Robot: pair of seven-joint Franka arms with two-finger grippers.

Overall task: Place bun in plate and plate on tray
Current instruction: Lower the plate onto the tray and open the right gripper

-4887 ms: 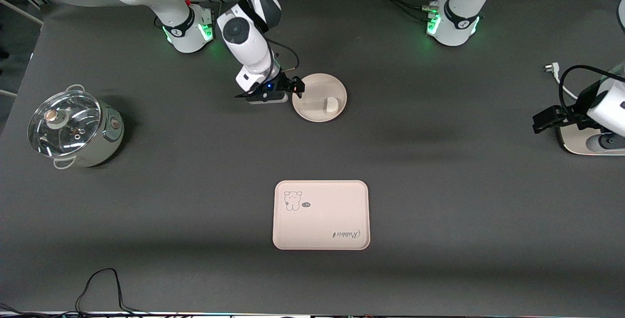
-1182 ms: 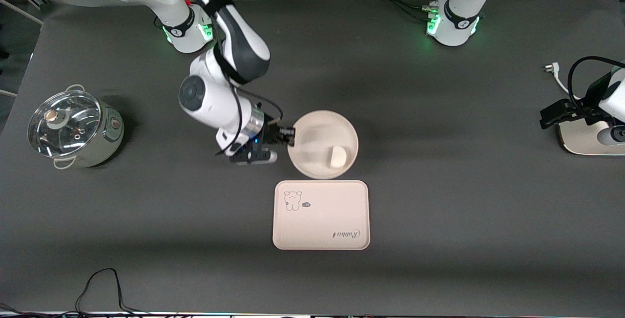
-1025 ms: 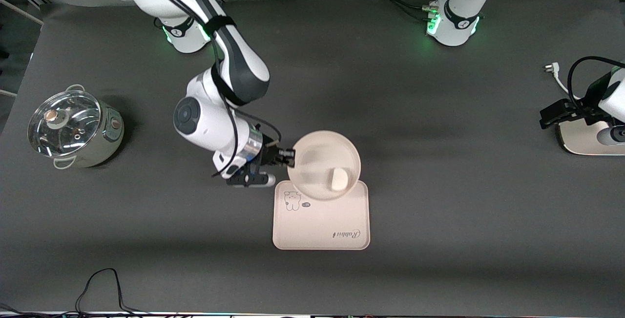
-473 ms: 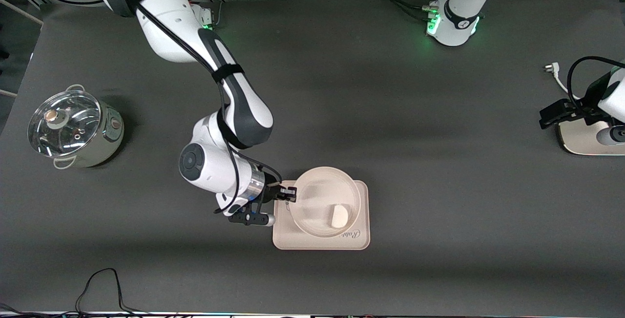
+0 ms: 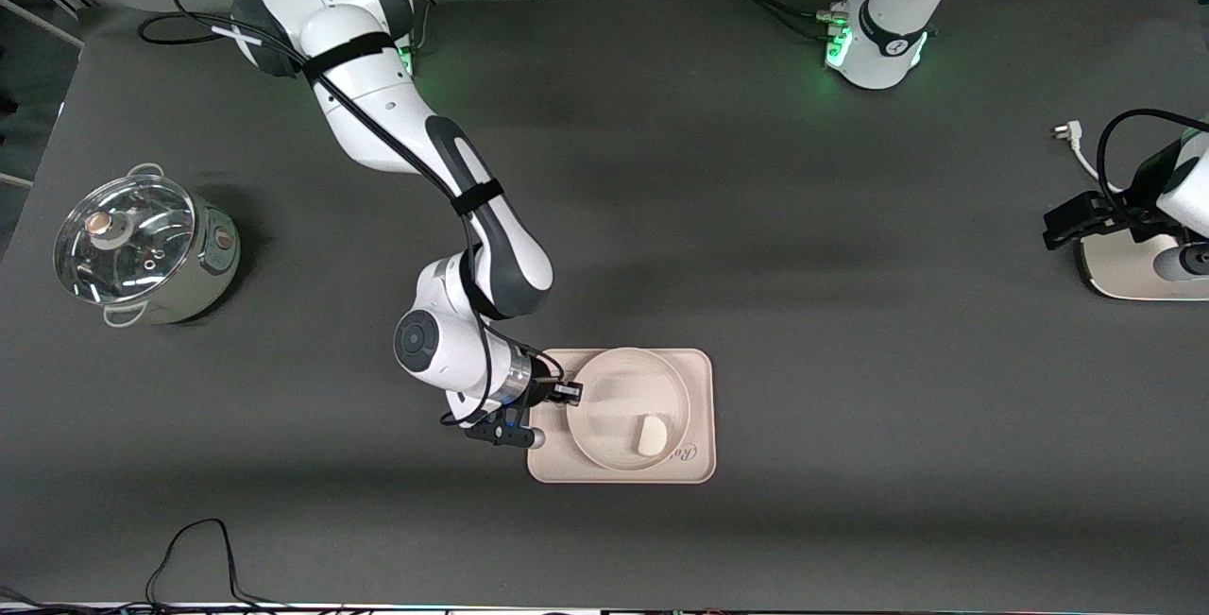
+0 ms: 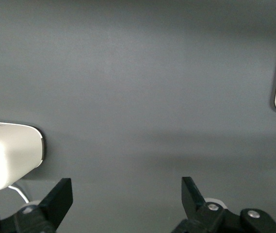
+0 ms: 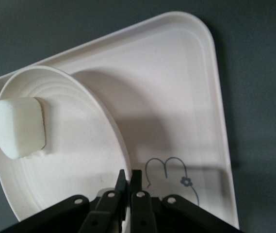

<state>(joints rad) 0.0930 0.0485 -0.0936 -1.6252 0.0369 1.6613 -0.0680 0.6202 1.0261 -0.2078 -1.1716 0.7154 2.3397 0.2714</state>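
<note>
The round cream plate (image 5: 628, 408) is over the rectangular tray (image 5: 694, 471), with the off-white bun (image 5: 651, 433) in it. My right gripper (image 5: 568, 392) is shut on the plate's rim at the side toward the right arm's end. In the right wrist view the fingers (image 7: 128, 180) pinch the rim of the plate (image 7: 74, 189), the bun (image 7: 19, 127) lies in it and the tray (image 7: 186, 97) with its bear drawing lies below. I cannot tell if the plate touches the tray. My left gripper (image 6: 126, 194) is open and empty, waiting at the left arm's end of the table.
A pot with a glass lid (image 5: 142, 248) stands at the right arm's end. A white appliance (image 5: 1138, 275) sits beside the left gripper, also in the left wrist view (image 6: 9, 155). A cable and plug (image 5: 1067, 133) lie near it. A black cable (image 5: 189, 558) lies at the front edge.
My right arm has carried the plate with the bun from the middle of the table toward the front camera, over the tray, and lowered it. The left arm has barely moved.
</note>
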